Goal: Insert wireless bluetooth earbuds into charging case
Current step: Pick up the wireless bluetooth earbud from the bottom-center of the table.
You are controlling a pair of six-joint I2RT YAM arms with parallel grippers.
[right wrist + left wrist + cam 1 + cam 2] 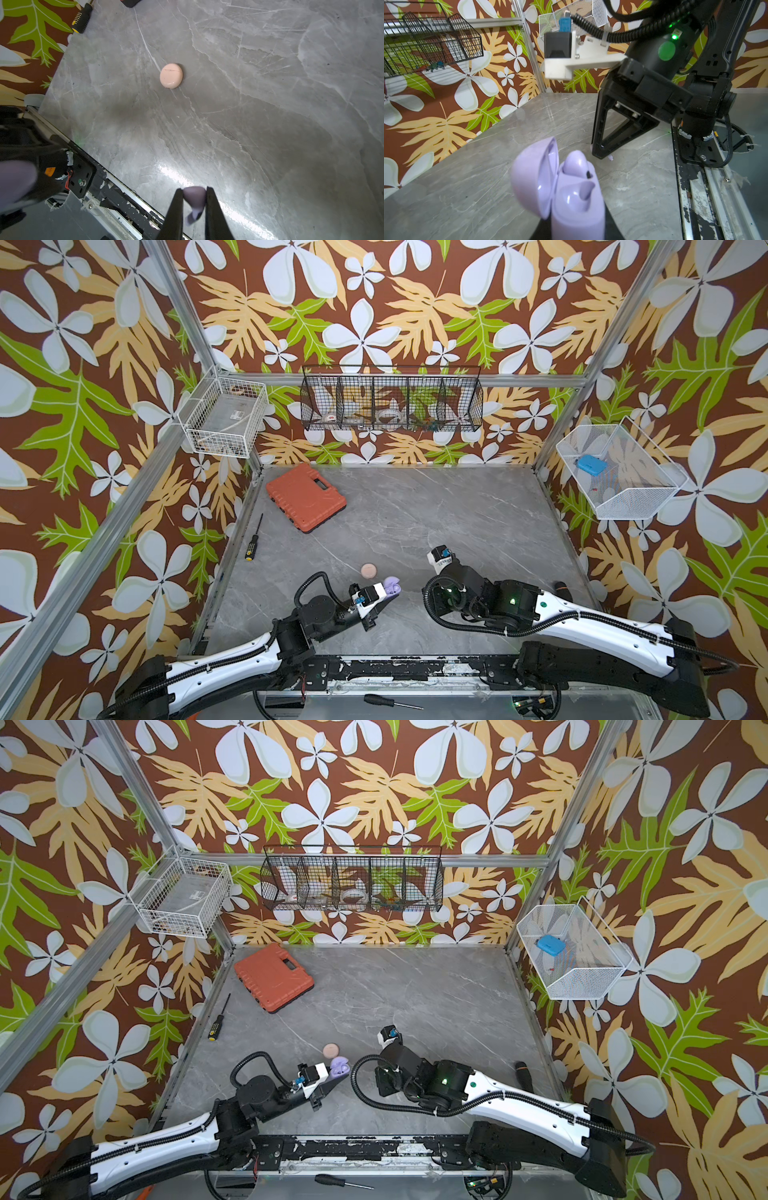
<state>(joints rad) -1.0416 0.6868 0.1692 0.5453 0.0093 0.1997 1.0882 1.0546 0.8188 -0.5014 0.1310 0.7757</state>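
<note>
Tabletop (457, 522) of grey marble serves as the working floor. One orange tool case (306, 497) sits in the far corner, well apart from the work. Two screwdrivers lie idle: a yellow-banded screwdriver (253, 540) at the table's side edge and a black screwdriver (390, 701) in front of the rail.

Two arms share the job. The left gripper (390, 596) is clamped on the lavender charging case (577, 207). Its lid (533, 176) is swung open and its wells face the other arm, apparently so the case works as a steady fixture for loading. The right gripper (194, 192) points down well above the table, near the held case. Its fingers (176, 207) are pinched on one lavender earbud (195, 199) by the body, and the stem hangs free, which should let the stem lead into a well.

Cases number two: the lavender one, held, and a pink case (171, 75) lying shut on the table just beyond it. Earbuds in sight number two, both lavender: the pinched one and a seated earbud (576, 164) in the held case, beside a well that looks empty. No pink earbud shows, and whether any sit inside the shut case cannot be told
</note>
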